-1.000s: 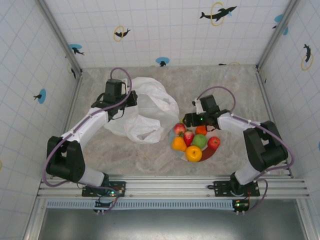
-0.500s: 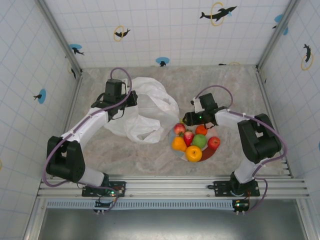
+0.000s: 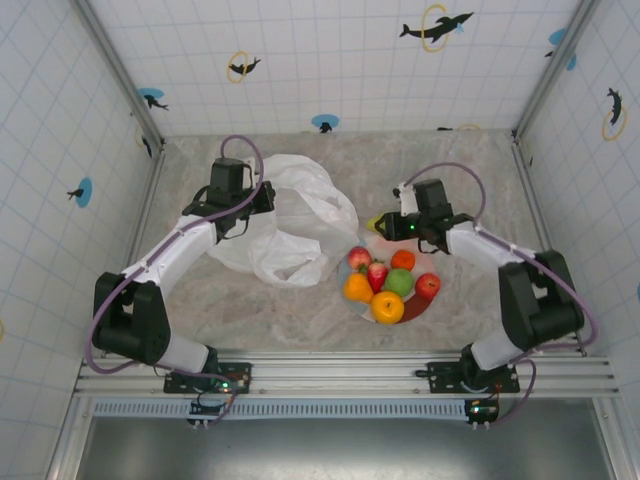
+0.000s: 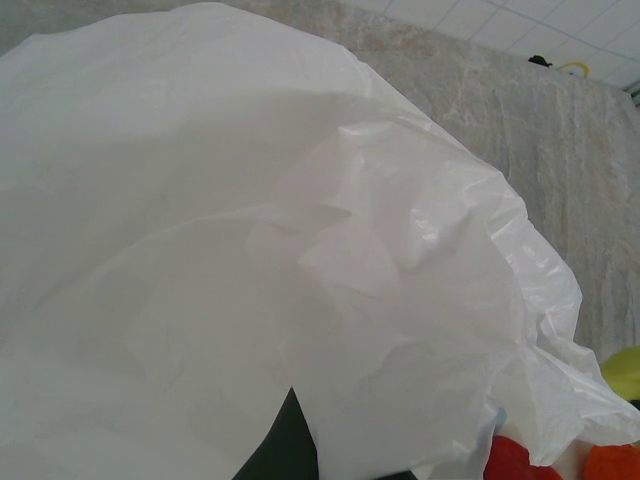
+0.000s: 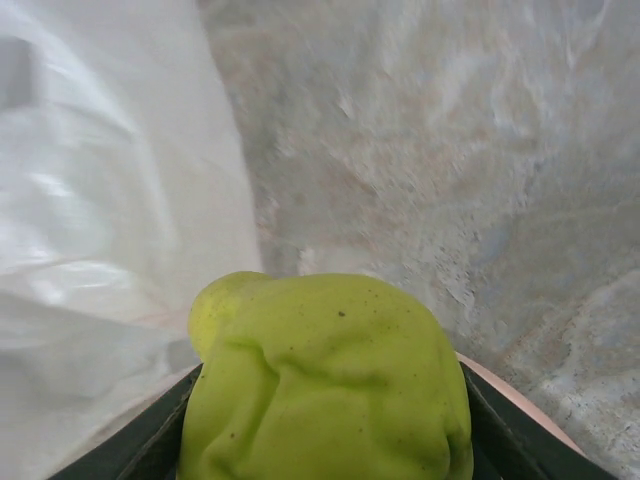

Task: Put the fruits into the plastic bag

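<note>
Left end effector [image 3: 256, 200] at 10 o'clock from worktop [image 3: 470, 170] centre, pressed against the plastic bag [image 3: 300, 225]. Fingers hidden under white film; cannot tell how far open. From left wrist, billowed bag [image 4: 250, 250] up close. Bag crumpled, loop end toward 5 o'clock, just beside the plate [image 3: 418, 310]. Fruits [image 3: 387, 306] heaped on plate: red apples, oranges, green apple, strawberry. Right end effector [image 3: 390, 226] at 12 o'clock of plate, clamped on yellow-green pear [image 3: 381, 224]. From right wrist, pear [image 5: 325, 380] wedged between dark fingers [image 5: 500, 440], bag at 9 o'clock.
</note>
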